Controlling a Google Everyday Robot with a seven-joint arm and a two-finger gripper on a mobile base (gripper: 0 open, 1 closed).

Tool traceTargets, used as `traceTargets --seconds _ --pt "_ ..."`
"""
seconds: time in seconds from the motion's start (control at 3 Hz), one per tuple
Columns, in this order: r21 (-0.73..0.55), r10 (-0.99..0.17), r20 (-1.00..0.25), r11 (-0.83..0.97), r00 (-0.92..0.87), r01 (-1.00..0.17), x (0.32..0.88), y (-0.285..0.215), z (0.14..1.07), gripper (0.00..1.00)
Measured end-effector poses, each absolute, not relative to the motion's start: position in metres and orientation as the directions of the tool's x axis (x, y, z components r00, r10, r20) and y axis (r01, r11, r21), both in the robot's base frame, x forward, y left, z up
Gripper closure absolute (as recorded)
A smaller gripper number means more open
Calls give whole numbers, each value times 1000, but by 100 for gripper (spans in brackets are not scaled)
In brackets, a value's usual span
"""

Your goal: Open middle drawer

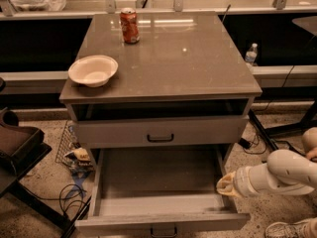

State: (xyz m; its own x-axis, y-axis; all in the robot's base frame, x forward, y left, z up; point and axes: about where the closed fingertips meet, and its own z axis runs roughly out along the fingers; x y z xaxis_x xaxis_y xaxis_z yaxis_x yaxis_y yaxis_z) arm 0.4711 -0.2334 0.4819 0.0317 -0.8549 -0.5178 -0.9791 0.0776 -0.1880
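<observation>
- Standing pulled out nearest you, the middle drawer (163,222) is open.
- Your gripper (225,185) hangs at its right wall, closed.
- Above, the upper drawer (198,131) sits shut.
- Farther back, a bowl (93,70), then a can (130,26), on the cabinet top (188,58).

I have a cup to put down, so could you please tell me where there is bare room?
The countertop is bare right of the can and bowl, which crowd its left side. The open middle drawer has a bare floor too, but the tool is by its right wall.
</observation>
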Motion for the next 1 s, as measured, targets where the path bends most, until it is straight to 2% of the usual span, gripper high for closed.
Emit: traceTargets --seconds 0.33,1.0 --pt "-142 -807 -589 70 28 -987 471 -230 445 100" --pt "-138 -817 -573 14 69 -990 472 -195 431 100"
